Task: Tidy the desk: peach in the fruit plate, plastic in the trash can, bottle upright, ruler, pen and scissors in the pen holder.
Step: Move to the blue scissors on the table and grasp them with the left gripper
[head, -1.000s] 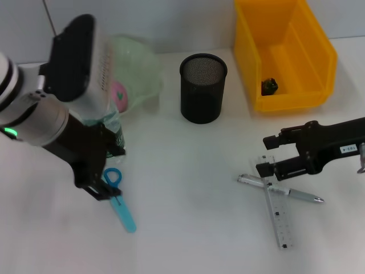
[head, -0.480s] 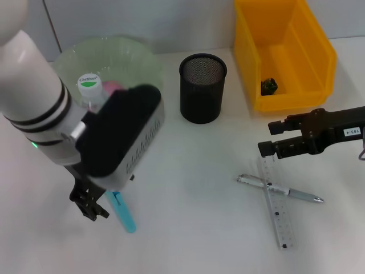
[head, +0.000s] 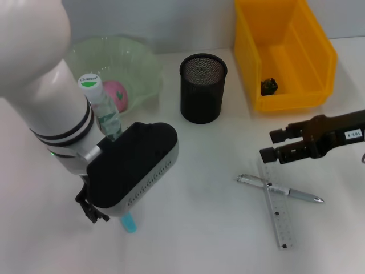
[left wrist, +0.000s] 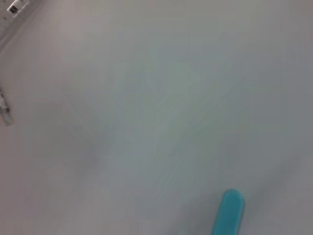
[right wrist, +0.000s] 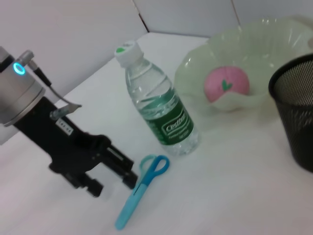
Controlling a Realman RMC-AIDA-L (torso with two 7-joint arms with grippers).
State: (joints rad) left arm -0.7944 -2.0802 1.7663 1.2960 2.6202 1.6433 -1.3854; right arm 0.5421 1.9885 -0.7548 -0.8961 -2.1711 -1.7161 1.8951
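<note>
The pink peach [right wrist: 226,86] lay in the green glass fruit plate [head: 140,63], the clear plastic bottle [right wrist: 159,111] stood upright, and a dark scrap [head: 269,85] sat in the yellow bin [head: 319,57]. The blue scissors [right wrist: 142,189], silver pen [head: 280,189] and clear ruler [head: 276,210] lay on the white counter [head: 199,217], outside the black mesh pen holder [head: 202,88]. The left pincer [right wrist: 110,166] hung open and empty beside the scissors; the right pincer [head: 272,145] was open above the ruler.

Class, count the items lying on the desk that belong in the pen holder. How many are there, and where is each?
3. The scissors lie beside the bottle, near the left tool; the pen and ruler lie crossed below the right tool.
</note>
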